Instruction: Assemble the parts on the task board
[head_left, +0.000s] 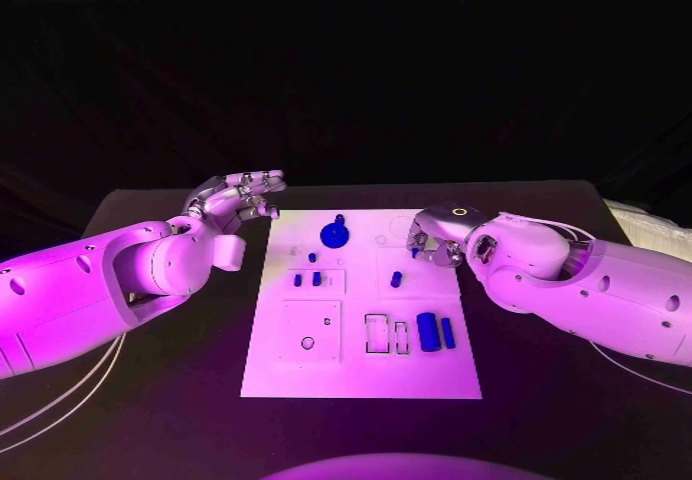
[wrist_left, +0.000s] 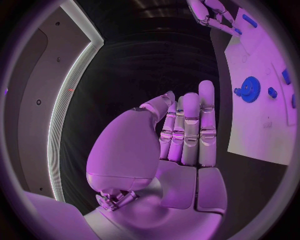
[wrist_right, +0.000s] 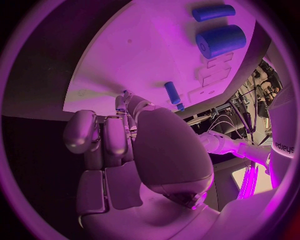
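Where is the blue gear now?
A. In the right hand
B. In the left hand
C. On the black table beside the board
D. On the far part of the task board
D: the blue gear lies on the white task board, near its far edge, between the two hands and apart from both.

Black table: a dark, matte surface spanning the head view, its far edge meeting an unlit black backdrop. Thin pale cables: two lines lying side by side on the table at its near left, curving toward the picture's left edge. A further pale cable lies on the table at the near right. Pale crumpled material (cloth or plastic; cannot be told which) sits at the table's far right edge.
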